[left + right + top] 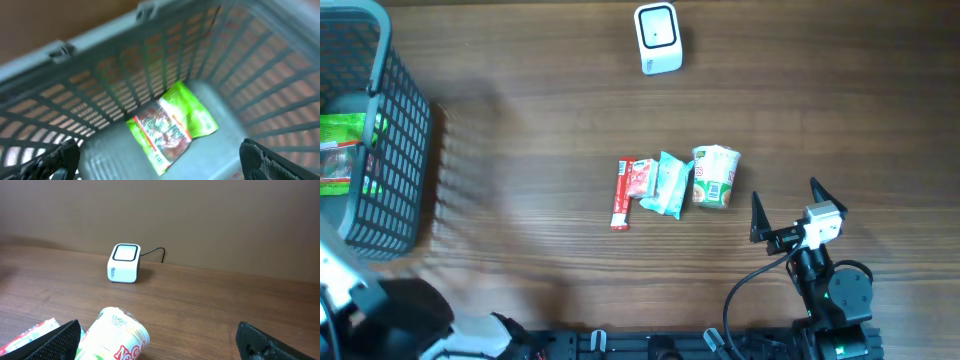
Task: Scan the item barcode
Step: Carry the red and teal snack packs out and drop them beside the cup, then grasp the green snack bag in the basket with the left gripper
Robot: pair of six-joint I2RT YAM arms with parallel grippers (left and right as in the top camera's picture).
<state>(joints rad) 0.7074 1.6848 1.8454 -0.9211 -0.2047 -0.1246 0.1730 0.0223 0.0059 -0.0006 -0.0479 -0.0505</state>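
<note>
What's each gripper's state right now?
Left gripper: jaws open, empty, pointed into the basket at a green snack packet.
Right gripper: jaws open, empty, near the noodle cup.

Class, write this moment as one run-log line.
left gripper: open, above green packet in basket | right gripper: open, empty, near cup noodles | scanner: nothing at it

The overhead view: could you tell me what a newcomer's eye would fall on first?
In the middle, a red stick, a teal packet and a noodle cup lie in a row. A white scanner stands alone at the top of the view, and a grey basket at the left holds a green packet.
</note>
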